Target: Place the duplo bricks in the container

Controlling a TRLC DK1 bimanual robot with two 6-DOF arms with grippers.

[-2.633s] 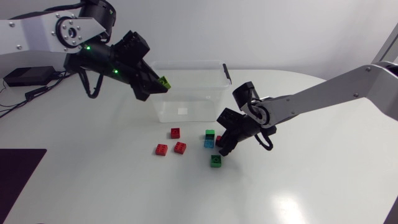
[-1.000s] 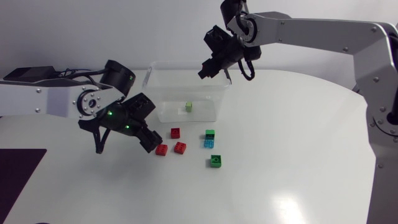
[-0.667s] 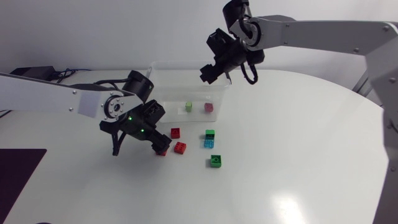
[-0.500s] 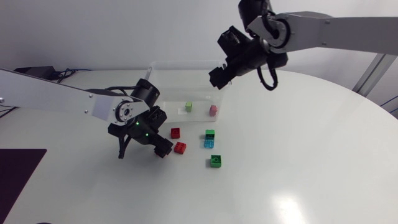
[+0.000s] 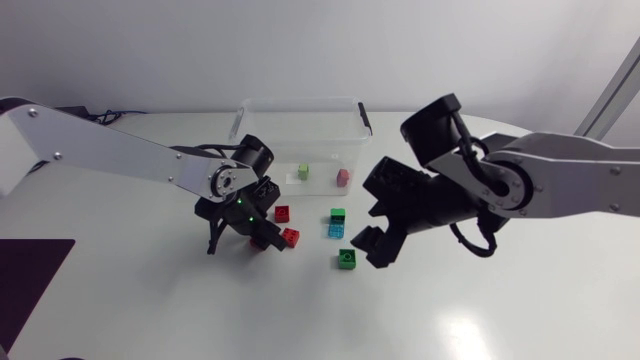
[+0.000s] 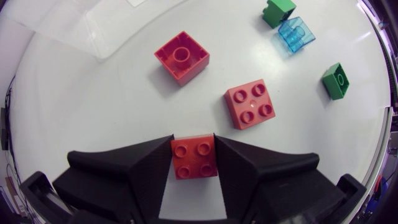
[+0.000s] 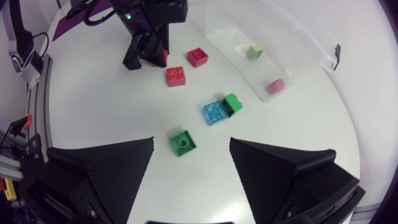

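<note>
My left gripper [image 5: 258, 236] [image 6: 193, 163] is down on the table, shut on a red four-stud brick [image 6: 193, 157] from both sides. Just ahead of it lie a second red four-stud brick [image 5: 290, 237] [image 6: 251, 103] and an upside-down red brick [image 5: 282, 213] [image 6: 181, 56]. My right gripper [image 5: 372, 235] [image 7: 191, 146] hangs open above a green brick [image 5: 347, 259] [image 7: 182, 142]. A clear blue brick [image 5: 336, 230] [image 7: 214, 112] touches another green brick [image 5: 338, 215] [image 7: 232, 102]. The clear container [image 5: 300, 103] [image 7: 298, 37] holds a lime brick [image 5: 303, 172] and a pink brick [image 5: 342, 177].
The container stands at the back of the white table, its front wall close behind the loose bricks. A dark mat [image 5: 25, 280] lies at the table's front left. Both arms reach in toward the middle, a short gap apart.
My left gripper came down and shut on the red four-stud brick. My right arm opened over the container, left the pink brick inside, and swung down to above the green brick.
</note>
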